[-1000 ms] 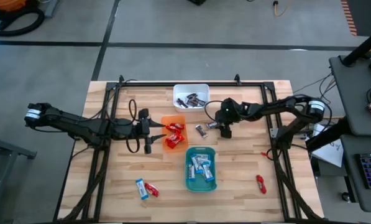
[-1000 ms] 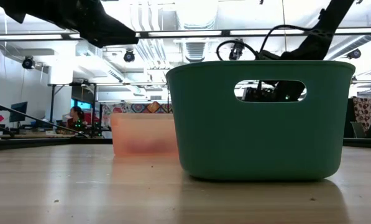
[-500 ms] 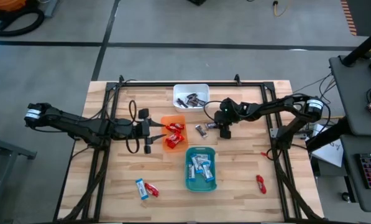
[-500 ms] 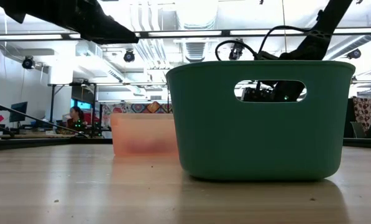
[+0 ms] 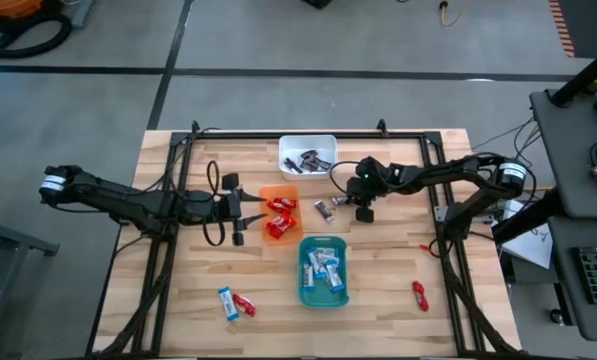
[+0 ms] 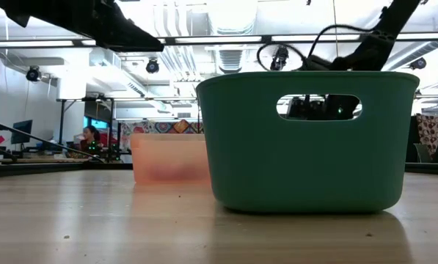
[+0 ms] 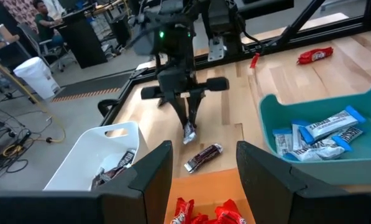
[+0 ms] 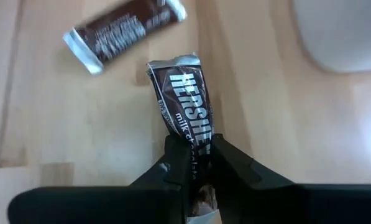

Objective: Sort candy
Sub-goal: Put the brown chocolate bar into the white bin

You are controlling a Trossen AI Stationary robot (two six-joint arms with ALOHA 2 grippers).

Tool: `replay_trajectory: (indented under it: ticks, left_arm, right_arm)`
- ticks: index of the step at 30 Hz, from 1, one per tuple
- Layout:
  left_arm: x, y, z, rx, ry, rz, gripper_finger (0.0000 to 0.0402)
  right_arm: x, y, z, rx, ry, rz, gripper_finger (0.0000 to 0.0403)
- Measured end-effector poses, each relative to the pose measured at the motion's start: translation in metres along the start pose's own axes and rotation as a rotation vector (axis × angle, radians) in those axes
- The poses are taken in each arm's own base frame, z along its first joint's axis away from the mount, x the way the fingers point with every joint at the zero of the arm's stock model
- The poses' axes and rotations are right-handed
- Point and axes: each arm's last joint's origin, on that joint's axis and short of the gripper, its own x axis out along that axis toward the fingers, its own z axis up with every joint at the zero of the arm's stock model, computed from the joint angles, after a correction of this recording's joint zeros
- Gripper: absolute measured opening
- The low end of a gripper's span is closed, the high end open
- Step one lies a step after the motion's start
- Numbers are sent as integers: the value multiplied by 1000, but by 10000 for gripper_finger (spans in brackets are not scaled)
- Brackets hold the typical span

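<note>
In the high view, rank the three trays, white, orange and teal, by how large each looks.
1. Teal tray, largest.
2. White tray.
3. Orange tray, though the left gripper sits at its edge, so second and third are close; I would not separate them firmly.

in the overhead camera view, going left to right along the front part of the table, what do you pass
Blue-and-white candy → red candy lying right beside it → teal tray holding blue-and-white candies → a lone red candy near the table's right side.
</note>
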Motion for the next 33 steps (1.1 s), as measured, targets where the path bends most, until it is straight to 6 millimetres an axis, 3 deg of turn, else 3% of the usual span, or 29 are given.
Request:
replay_trajectory:
  ticks: [8,17,24,33]
  left_arm:
    - [0,0,0,-8,0,2,162]
    - [0,0,0,-8,0,1,162]
    - [0,0,0,-26,4,-2,162]
    - [0,-1,-3,-49,30,-7,162]
  right_arm:
    - [-35,-1,25,-8,-132,-41,43]
    - [-68,-17,87,-15,-321,-168,43]
    - [-57,-35,123,-7,-300,-189,43]
    - [-22,-63,140,34,-135,-177,43]
